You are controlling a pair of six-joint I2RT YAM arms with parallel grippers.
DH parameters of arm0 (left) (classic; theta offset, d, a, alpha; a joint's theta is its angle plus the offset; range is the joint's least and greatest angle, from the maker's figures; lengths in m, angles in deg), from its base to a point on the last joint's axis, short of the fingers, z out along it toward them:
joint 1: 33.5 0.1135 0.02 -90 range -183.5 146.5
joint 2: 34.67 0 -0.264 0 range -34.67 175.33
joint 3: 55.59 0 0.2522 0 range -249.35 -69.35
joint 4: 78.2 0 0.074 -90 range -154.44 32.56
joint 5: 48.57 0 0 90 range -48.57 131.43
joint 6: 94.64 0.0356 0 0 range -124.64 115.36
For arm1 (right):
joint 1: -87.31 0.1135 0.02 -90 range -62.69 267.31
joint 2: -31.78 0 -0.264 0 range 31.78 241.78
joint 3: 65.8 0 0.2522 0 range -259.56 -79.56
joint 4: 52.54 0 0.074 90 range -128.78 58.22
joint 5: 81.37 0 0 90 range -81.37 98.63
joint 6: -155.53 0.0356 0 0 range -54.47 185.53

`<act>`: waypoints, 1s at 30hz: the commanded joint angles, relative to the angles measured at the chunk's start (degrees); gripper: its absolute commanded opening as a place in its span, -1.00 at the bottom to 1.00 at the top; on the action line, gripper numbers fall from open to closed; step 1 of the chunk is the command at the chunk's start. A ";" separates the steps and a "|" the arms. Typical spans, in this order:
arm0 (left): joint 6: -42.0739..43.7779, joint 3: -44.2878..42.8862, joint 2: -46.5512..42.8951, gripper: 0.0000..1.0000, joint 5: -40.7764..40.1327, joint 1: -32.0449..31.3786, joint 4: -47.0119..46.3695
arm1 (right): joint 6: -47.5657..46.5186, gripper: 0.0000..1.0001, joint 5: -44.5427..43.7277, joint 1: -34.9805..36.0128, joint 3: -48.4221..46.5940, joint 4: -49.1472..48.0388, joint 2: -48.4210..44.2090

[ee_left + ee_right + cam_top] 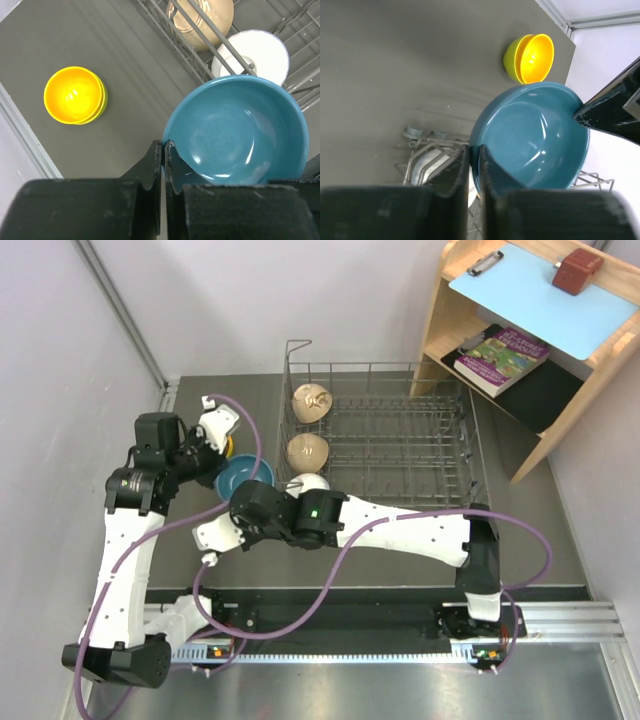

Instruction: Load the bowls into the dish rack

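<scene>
Top external view: I am about halfway through loading, with the blue bowl [240, 135] gripped from both sides.
At far left on the desk [125, 60], the orange bowl [74, 95] is sitting nested in the yellow-green bowl [102, 97], both waiting. I am pinching the glossy blue bowl's rim with my left pincer [163, 155] and right pincer [474, 160], both clamped tight, just beside the dish rack [380, 367]. Two beige bowls [311, 402] and the white bowl [312, 482] are resting inside it.

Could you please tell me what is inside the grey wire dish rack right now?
The grey wire dish rack holds two beige-tan round bowls and a white round bowl along its left side. The right arm covers its near edge, hiding anything beneath.
</scene>
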State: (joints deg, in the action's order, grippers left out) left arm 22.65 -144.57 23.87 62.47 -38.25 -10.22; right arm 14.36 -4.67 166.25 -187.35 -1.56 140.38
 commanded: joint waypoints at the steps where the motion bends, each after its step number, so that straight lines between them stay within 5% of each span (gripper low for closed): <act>1: 0.49 0.69 -2.03 -1.00 2.43 -0.17 -1.39 | 0.64 -1.00 -0.85 0.87 -3.04 -1.70 0.74; 16: -2.15 3.41 -2.91 -0.90 0.06 -0.26 -7.10 | 4.51 -1.00 1.96 1.83 -3.04 0.58 -0.14; 20: -3.03 3.41 -2.21 -0.21 -0.29 -0.26 -7.98 | 4.77 -1.00 2.05 2.10 -2.69 0.58 -0.66; 30: -3.73 4.12 -2.38 -0.07 -0.38 -0.26 -8.86 | 5.83 -1.00 2.93 2.54 -1.37 0.14 -0.67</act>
State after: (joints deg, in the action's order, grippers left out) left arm 19.89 -140.46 21.86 61.59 -38.32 -13.87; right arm 19.27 -3.42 167.03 -187.37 0.05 141.25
